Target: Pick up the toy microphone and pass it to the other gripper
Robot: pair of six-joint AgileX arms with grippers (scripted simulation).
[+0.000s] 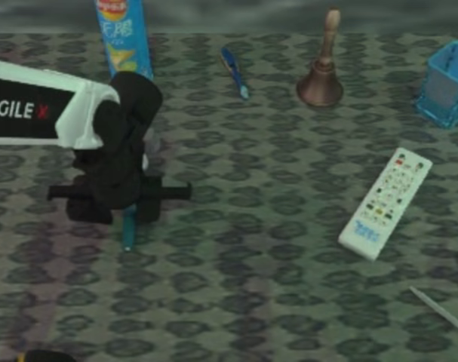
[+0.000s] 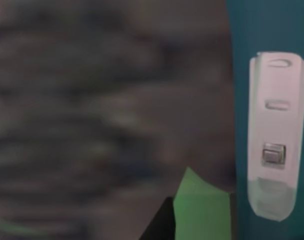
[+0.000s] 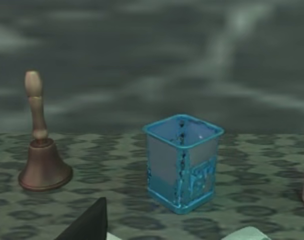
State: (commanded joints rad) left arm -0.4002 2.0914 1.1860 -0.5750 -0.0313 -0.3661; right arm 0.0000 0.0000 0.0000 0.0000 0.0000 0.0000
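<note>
- The left hand (image 1: 128,202) sits low over the toy microphone (image 1: 128,230) at the table's (image 1: 251,264) left side; whether its fingers have closed on the handle, I cannot tell.
- The microphone's teal handle pokes out beneath that hand, and its white switch strip (image 2: 276,135) shows at the right side of the left wrist view.
- The right arm stays out of the top view; its wrist view faces a bell (image 3: 41,150) and a blue cup (image 3: 183,162).

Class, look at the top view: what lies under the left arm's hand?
Under the left hand only the toy microphone's teal handle end pokes out on the table. The arm covers its head and the rest.
</note>
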